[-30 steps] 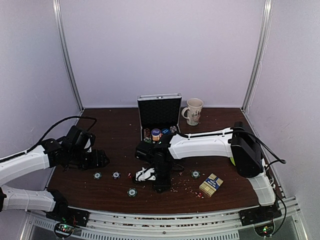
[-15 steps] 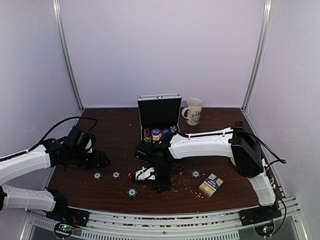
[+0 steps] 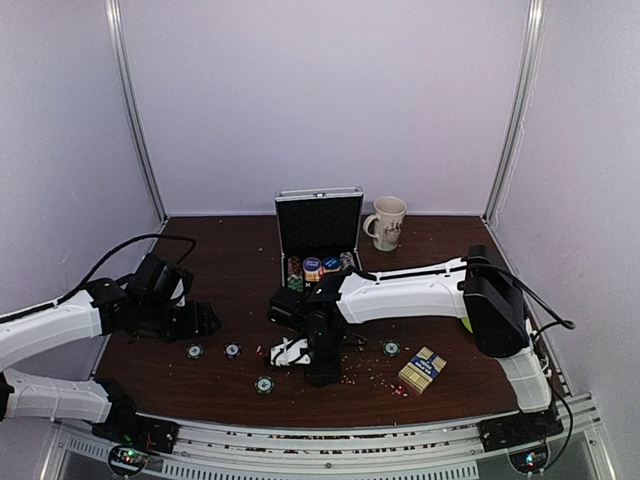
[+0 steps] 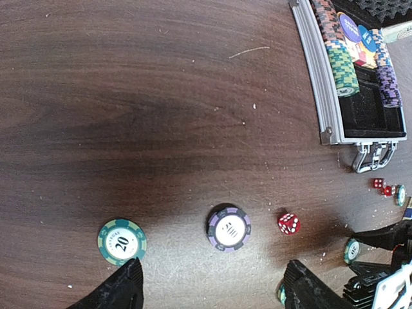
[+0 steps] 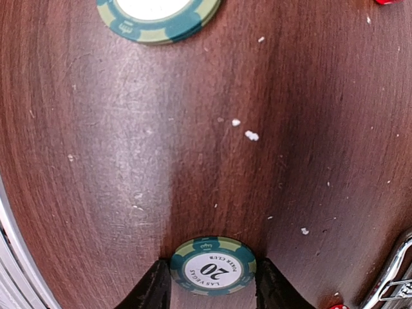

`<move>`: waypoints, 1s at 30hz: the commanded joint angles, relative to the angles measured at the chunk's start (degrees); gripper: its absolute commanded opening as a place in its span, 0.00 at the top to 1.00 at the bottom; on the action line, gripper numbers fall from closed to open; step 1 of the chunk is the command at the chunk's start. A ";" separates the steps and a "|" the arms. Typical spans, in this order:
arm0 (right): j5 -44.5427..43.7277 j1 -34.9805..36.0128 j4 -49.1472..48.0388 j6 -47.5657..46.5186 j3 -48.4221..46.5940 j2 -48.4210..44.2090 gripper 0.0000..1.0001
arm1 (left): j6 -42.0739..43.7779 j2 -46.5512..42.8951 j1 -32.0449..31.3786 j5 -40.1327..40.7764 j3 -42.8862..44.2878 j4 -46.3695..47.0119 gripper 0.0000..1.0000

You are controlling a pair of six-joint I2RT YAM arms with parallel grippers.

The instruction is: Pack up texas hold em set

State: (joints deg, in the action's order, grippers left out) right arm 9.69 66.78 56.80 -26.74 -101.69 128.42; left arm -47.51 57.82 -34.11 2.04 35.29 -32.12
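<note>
Both arms extended, left jaws wide, right jaws pinching.
The left arm (image 3: 60, 325) reaches in low from the left side, and the left gripper (image 4: 212, 283) is spread wide with nothing between its fingers. The right arm (image 3: 400, 290) crosses to the centre with its wrist bent straight down. The right gripper (image 5: 212, 286) presses both edges of a green 20 chip (image 5: 212, 265).

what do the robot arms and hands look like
Both arms have white shell links, left arm and right arm, with boxy black joints. A thin black cable loops loose over the left one. The left hand and right hand are black, with blunt tapered fingers.
</note>
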 commanded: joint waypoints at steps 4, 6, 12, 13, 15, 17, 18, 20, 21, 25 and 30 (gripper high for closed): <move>-0.49 0.30 0.80 0.28 1.91 3.83 0.63 | -0.04 -0.21 0.40 -0.72 -0.50 2.15 0.23; -1.34 0.30 0.20 0.37 2.39 3.05 0.65 | -0.06 -0.10 0.38 -0.73 -0.49 2.19 0.23; -5.99 0.40 -1.36 0.84 2.64 -0.55 0.67 | -0.18 0.38 0.37 -1.31 -0.49 2.92 0.23; -6.52 0.43 -1.60 0.97 2.64 -1.18 0.68 | -0.21 0.51 0.40 -1.40 -0.48 3.06 0.23; -7.16 0.43 -1.95 1.27 2.55 -2.59 0.68 | -0.28 0.67 0.41 -1.50 -0.51 3.28 0.23; -8.04 0.44 -2.24 1.70 2.55 -4.00 0.68 | -0.31 0.71 0.40 -1.66 -0.57 3.53 0.23; -8.44 0.41 -2.31 1.84 2.55 -4.53 0.68 | -0.25 0.79 0.38 -1.70 -0.59 3.67 0.23; -8.95 0.38 -2.30 2.04 2.55 -5.72 0.68 | -0.25 1.01 0.40 -1.97 -0.60 4.02 0.23; -8.99 0.41 -2.25 2.09 2.55 -6.15 0.68 | -0.16 1.12 0.39 -2.24 -0.64 4.38 0.23; -8.83 0.43 -2.42 2.22 2.93 -8.26 0.68 | 1.06 1.90 0.44 -5.48 -1.11 7.96 0.23; -8.46 0.30 -2.19 2.14 2.86 -10.15 0.68 | 2.72 3.79 0.42 -12.66 -1.37 16.10 0.23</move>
State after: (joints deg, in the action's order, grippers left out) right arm 2.50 67.22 54.74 -25.19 -99.20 121.21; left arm -46.76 60.18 -34.11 -3.77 34.46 -25.41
